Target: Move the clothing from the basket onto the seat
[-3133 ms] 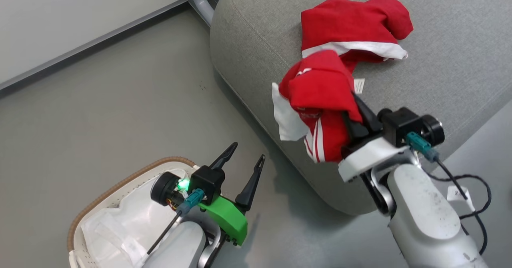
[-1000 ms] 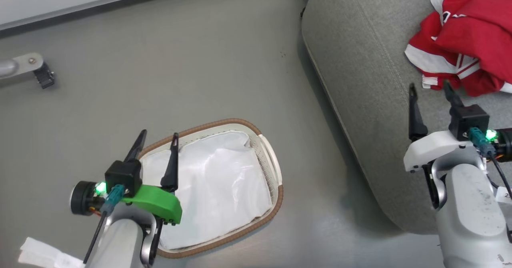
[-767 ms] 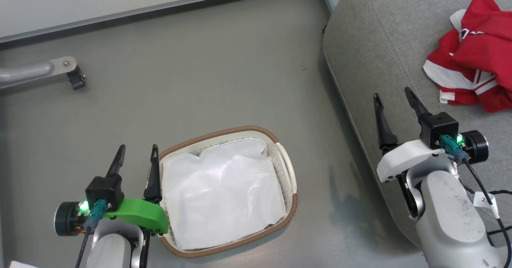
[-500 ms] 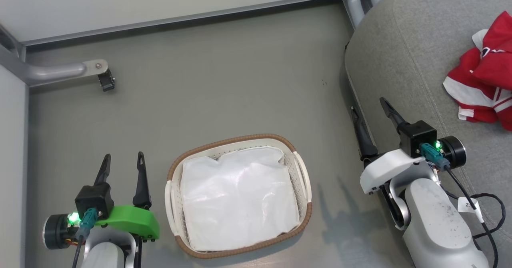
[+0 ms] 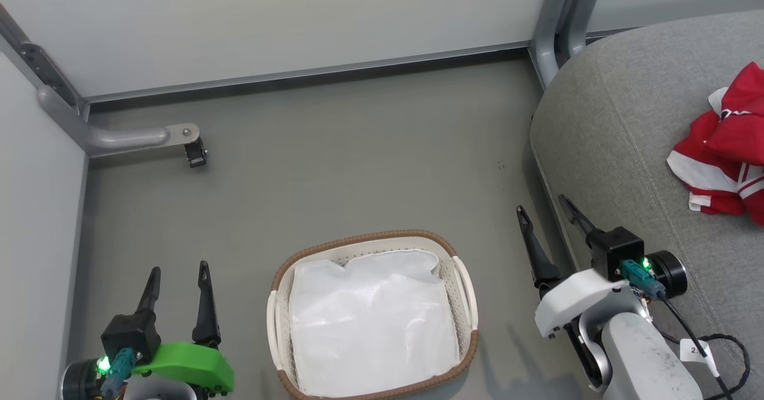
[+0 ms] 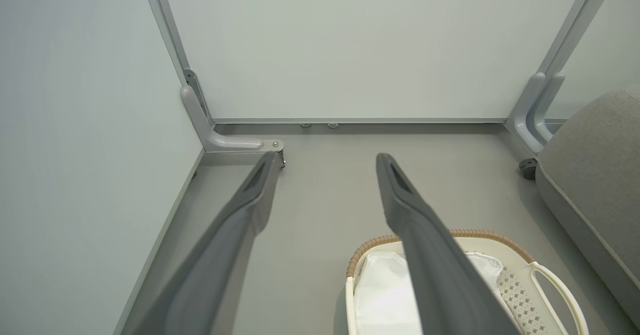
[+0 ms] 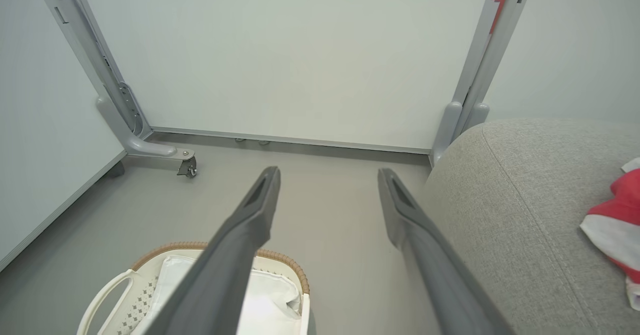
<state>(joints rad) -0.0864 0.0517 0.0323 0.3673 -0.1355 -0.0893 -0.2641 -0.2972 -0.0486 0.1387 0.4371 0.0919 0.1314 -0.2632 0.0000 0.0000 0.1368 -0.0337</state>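
Clothing (image 5: 737, 137) lies heaped on the seat (image 5: 609, 137), well apart from the basket (image 5: 370, 234), which holds a white liner (image 5: 373, 322) (nothing red in it). Left gripper (image 5: 180, 268) and right gripper (image 5: 544, 205) both stand spread and empty. Judgement: transfer looks complete; the next move calls only for parking the arms.

floor (image 5: 358, 173): grey, smooth; I see a few dark specks.
back panel (image 5: 298, 24): pale, plain, meets floor at a dark strip.
left panel (image 5: 30, 209): same pale finish, makes a corner w/ back panel.
foot (image 5: 131, 139): grey metal, juts from that corner, black caster (image 5: 196, 152) at tip.
post (image 5: 558, 24): grey double upright, right end of back panel.
liner (image 5: 373, 322): white sheet, wrinkled, a bit shiny.
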